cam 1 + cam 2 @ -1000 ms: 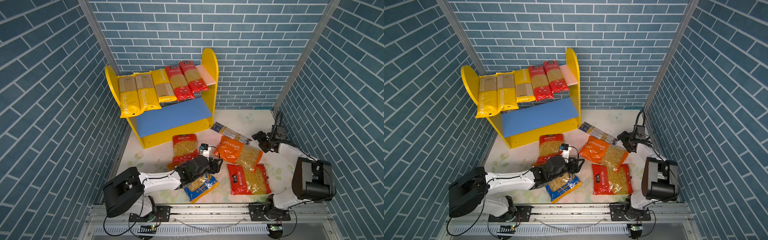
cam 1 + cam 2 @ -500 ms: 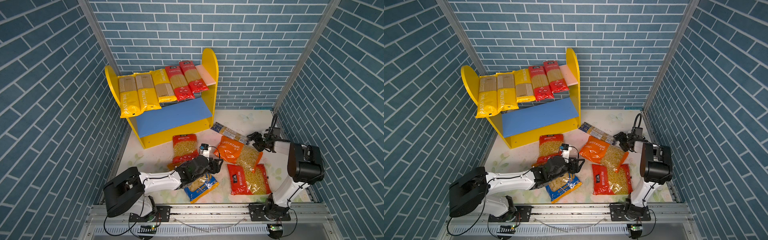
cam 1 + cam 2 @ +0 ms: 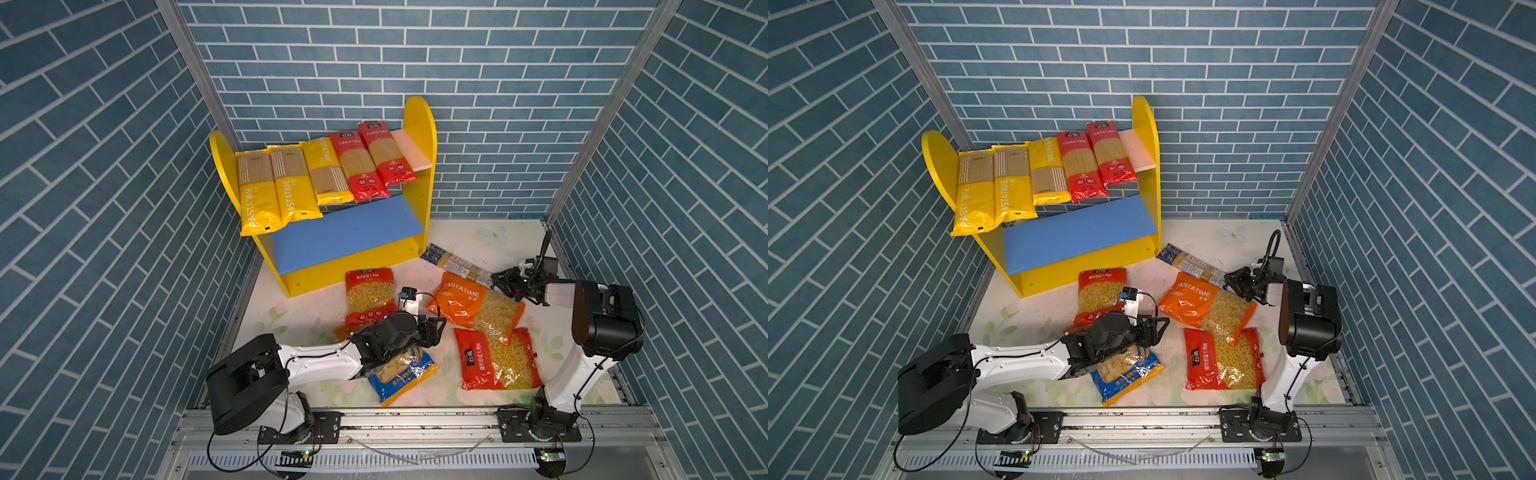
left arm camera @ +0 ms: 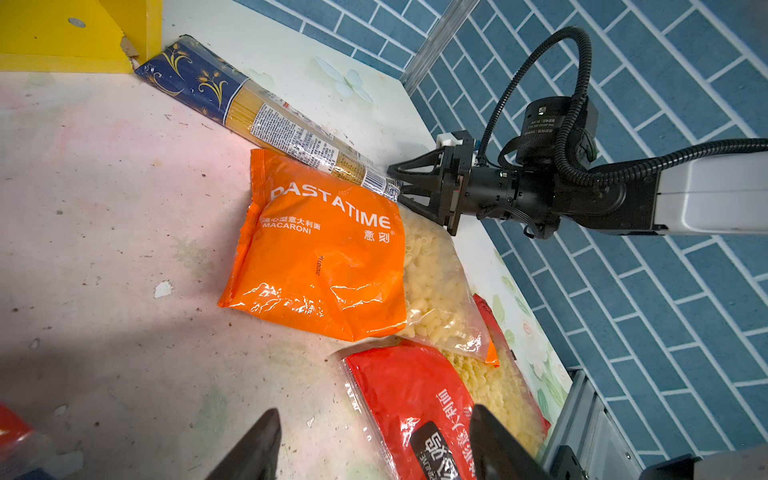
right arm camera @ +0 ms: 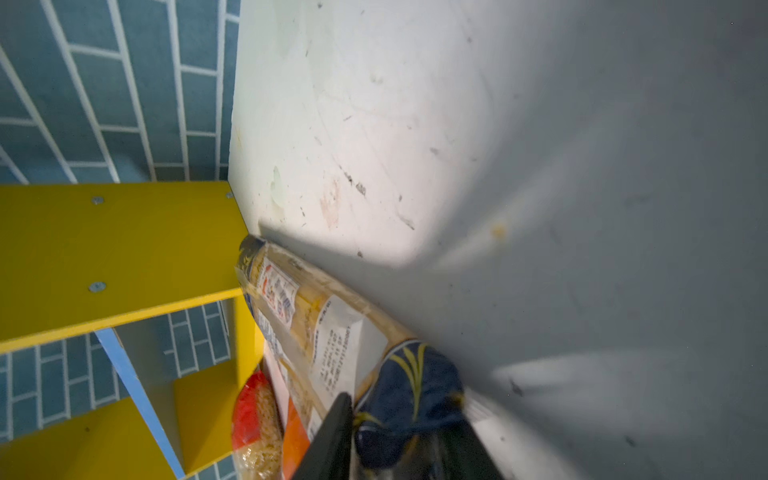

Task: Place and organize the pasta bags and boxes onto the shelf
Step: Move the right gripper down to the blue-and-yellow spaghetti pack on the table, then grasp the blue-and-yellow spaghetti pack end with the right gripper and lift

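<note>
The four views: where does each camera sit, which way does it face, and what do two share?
Both top views: high over the front rail, looking down at the shelf and table; left arm and right arm show whole.
Left wrist: low over the table, facing the orange macaroni bag; its open jaws show, and the right arm beyond.
Right wrist: looking along the dark-blue spaghetti pack toward the shelf; its jaws grip the pack's end.
Shared: both wrist views show that pack.

This is a robot laboratory cell dressed as a shop: printed brick wall panels [image 3: 415, 62], a toy-like shelf [image 3: 422, 137], a flower-patterned tabletop [image 3: 316, 307], and two white robot arms [image 3: 316, 361] bolted on an aluminium rail [image 3: 415, 417].
</note>
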Motion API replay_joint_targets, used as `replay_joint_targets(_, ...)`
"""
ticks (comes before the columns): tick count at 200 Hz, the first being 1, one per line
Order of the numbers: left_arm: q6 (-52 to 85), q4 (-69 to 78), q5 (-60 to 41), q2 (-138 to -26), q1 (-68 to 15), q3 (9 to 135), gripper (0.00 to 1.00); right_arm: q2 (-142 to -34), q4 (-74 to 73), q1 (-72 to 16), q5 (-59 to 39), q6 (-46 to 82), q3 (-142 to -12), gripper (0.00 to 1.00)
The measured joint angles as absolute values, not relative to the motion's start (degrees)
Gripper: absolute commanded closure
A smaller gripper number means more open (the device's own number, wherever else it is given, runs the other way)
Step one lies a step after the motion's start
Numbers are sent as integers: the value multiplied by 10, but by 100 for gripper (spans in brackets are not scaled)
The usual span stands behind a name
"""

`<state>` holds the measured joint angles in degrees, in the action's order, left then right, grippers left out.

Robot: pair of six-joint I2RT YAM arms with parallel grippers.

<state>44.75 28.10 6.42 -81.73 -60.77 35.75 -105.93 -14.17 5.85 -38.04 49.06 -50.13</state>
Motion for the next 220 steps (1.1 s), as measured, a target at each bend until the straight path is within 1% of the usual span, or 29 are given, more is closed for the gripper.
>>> replay_joint_targets(11, 448, 279, 66, -809, -606, 357, 28, -1055, -150, 58, -380, 495, -494, 86)
replay_joint_targets(35, 446, 277, 70, -785, -599, 352, 28, -1032, -154, 57, -377, 497, -482, 91)
replay_joint_targets(68, 442, 269, 81, -749, -588, 338, 28, -970, -136, 47, -364, 491, -479, 97)
replay_joint_targets(95, 441, 264, 88, -728, -578, 324, 27, -895, -84, 26, -333, 458, -480, 100)
replay_joint_targets(118, 441, 260, 92, -721, -571, 314, 27, -828, -3, -6, -277, 397, -485, 100)
replay_joint_targets(146, 443, 258, 92, -721, -563, 301, 27, -757, 109, -76, -174, 304, -507, 100)
replay_joint_targets(179, 451, 255, 93, -697, -552, 274, 27, -677, 201, -176, -51, 199, -510, 100)
replay_joint_targets(220, 477, 232, 100, -622, -521, 207, 27, -608, 232, -328, 60, 98, -510, 100)
